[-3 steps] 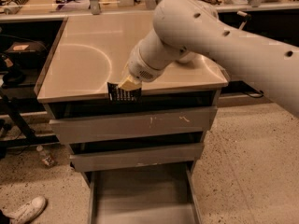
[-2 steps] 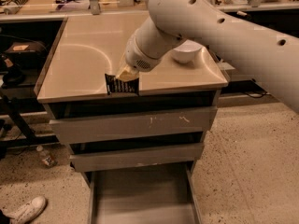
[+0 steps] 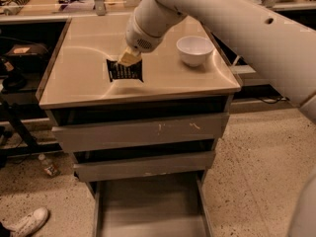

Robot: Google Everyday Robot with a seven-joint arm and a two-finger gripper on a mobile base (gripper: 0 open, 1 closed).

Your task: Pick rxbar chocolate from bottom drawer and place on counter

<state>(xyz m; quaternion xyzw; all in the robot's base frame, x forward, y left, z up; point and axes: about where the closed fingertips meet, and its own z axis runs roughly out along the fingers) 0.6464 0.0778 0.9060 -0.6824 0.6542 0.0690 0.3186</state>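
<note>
The rxbar chocolate (image 3: 124, 72), a flat black wrapper with pale lettering, is over the middle of the counter (image 3: 79, 85), low and close to its surface. My gripper (image 3: 128, 58) is at the wrapper's top edge and shut on it, with the arm reaching in from the upper right. The bottom drawer (image 3: 148, 209) stands pulled open below, and its grey floor shows nothing on it.
A white bowl (image 3: 195, 49) sits on the counter to the right of the wrapper. Two shut drawers with scuffed fronts (image 3: 140, 132) are under the counter. A cluttered bench (image 3: 54, 4) runs behind. A shoe (image 3: 27, 222) and a small bottle (image 3: 48, 165) lie on the floor at left.
My gripper has carried the wrapper from the counter's front edge inward over the middle of the counter. The arm has moved aside so the white bowl shows fully.
</note>
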